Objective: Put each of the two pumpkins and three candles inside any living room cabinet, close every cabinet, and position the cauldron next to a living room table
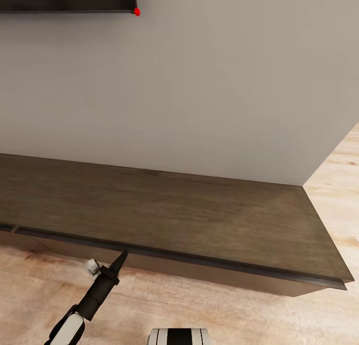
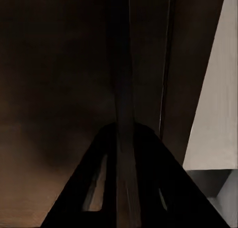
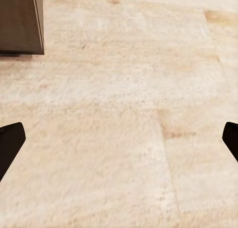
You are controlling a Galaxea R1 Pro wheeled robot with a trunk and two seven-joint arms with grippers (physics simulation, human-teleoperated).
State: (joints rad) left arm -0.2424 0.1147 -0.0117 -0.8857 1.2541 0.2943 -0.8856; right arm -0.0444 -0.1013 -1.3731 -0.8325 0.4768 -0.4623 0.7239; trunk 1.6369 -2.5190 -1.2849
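Spanning the head view's middle, the cabinet (image 1: 174, 215) is seen closed. The left gripper (image 1: 121, 260) is pressed to its front edge, fingers narrowed together. The right gripper (image 3: 119, 139), fingers wide, is shown over floor (image 3: 119, 89).

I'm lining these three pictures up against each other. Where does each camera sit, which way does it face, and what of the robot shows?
Head view: high on the robot, facing forward and down at the cabinet, wall and floor; the left gripper reaches to the cabinet's front edge.
Left wrist view: on the left arm, looking along the shut fingers, close against the dark cabinet.
Right wrist view: on the right arm, facing down at the pale floor; the right gripper is open.
Shared: all three views catch the cabinet.
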